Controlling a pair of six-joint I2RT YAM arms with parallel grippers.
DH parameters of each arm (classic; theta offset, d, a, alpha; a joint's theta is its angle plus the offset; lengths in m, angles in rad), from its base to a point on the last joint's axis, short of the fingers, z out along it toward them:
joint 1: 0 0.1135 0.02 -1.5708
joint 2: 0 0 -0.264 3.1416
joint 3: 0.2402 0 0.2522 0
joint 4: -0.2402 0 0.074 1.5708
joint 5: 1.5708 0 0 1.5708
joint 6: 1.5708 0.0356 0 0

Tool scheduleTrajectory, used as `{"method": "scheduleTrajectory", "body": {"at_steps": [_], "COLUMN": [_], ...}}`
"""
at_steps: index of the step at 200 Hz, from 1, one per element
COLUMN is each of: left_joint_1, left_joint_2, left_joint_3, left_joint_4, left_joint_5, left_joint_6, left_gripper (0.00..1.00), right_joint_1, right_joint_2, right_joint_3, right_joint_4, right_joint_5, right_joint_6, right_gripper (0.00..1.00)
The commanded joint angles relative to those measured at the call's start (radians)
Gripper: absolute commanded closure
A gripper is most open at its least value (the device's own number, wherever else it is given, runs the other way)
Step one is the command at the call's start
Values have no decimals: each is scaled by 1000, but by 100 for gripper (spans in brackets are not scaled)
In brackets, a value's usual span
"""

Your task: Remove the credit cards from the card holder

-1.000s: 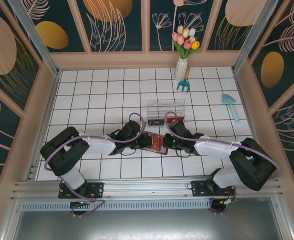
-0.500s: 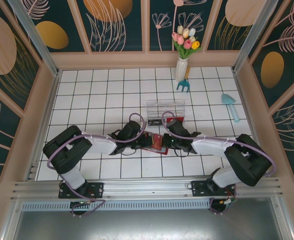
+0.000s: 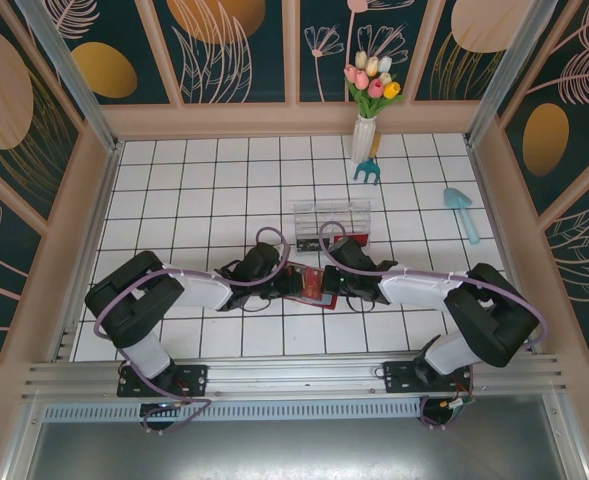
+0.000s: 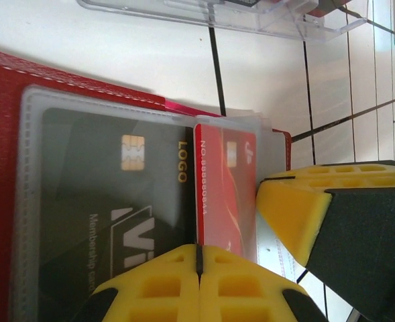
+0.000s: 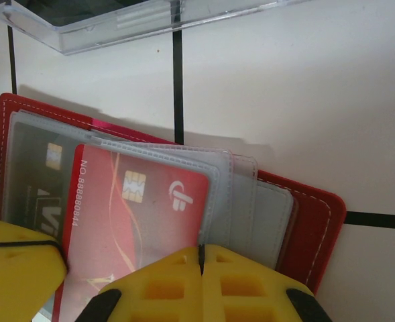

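The card holder (image 3: pixel 309 285) lies open on the tiled surface (image 3: pixel 224 180), between the two arms and just near of the clear plastic box (image 3: pixel 332 222). It has not shifted over the last second. What has moved is the right arm: its elbow has drawn in leftward and its wrist has crept closer to the holder, while the left arm has barely stirred. The right gripper (image 5: pixel 200 253) has its fingers pressed together at the far edge of the sleeve holding the red card (image 5: pixel 137 221). The left gripper (image 4: pixel 198 253) is likewise closed, at the card's other end, beside the dark card (image 4: pixel 110 201). In each case an edge runs straight into the seam, though I cannot tell whether anything is actually nipped. Both cards still sit in their sleeves, so the closing-in looks like setup — one arm pinning, the other about to draw — and no card is out yet.
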Motion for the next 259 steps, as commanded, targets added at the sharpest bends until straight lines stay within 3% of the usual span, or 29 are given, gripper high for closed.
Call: {"method": "scheduleTrajectory", "body": {"at_steps": [1, 64, 132, 212, 259], "left_joint_1": [18, 30, 33, 33, 33], "left_joint_2": [-29, -42, -148, -64, -5], "left_joint_3": [-20, -29, -42, -38, -30], "left_joint_4": [-3, 21, -49, 44, 77], "left_joint_5": [-4, 31, -22, 85, 120], "left_joint_6": [17, 15, 37, 23, 23], "left_gripper": [100, 100, 100, 100, 81], "right_joint_1": [3, 8, 9, 13, 14], "right_joint_2": [43, 22, 11, 7, 6], "right_joint_3": [-30, -24, -18, -7, -8], "right_joint_4": [-108, -100, -105, -95, -93], "right_joint_5": [51, 49, 52, 52, 51], "right_joint_6": [-16, -18, -18, -21, -18], "right_gripper": [97, 99, 97, 93, 92]}}
